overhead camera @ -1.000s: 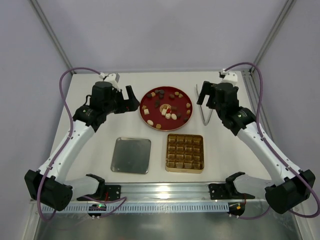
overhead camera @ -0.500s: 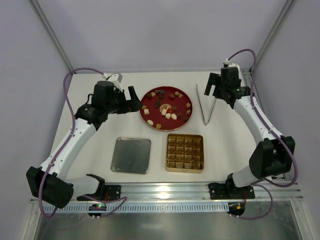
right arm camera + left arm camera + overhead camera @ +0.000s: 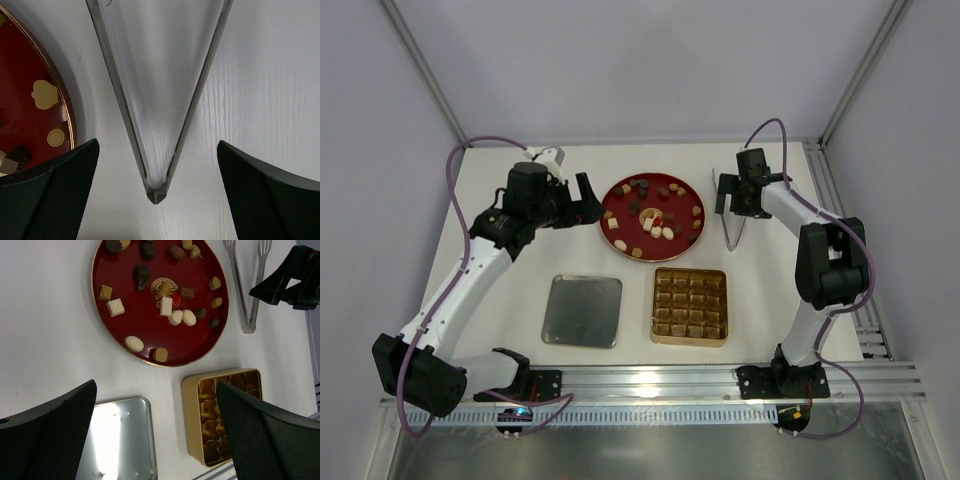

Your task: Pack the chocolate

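Left wrist cam: chocolate (image 3: 165,306), bite-size round and square bits in tan, dark brown and cream, sits scattered on a glossy round red plate (image 3: 145,322) beside a gold gridded tin (image 3: 187,405). The left gripper (image 3: 155,390) and right gripper (image 3: 157,147) both gape wide, empty; the right hangs over shiny V-shaped metal tongs (image 3: 159,192), hinge pointing nearward.

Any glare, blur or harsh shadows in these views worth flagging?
Top external view: even light, soft shadows, all sharp. Left wrist view: glare blows out much of the flat silver metal lid; the chocolate pieces on the round red plate stay sharp. Right wrist view: grey shadow lies between the arms of the metal tongs; the grain of the white table is crisp.
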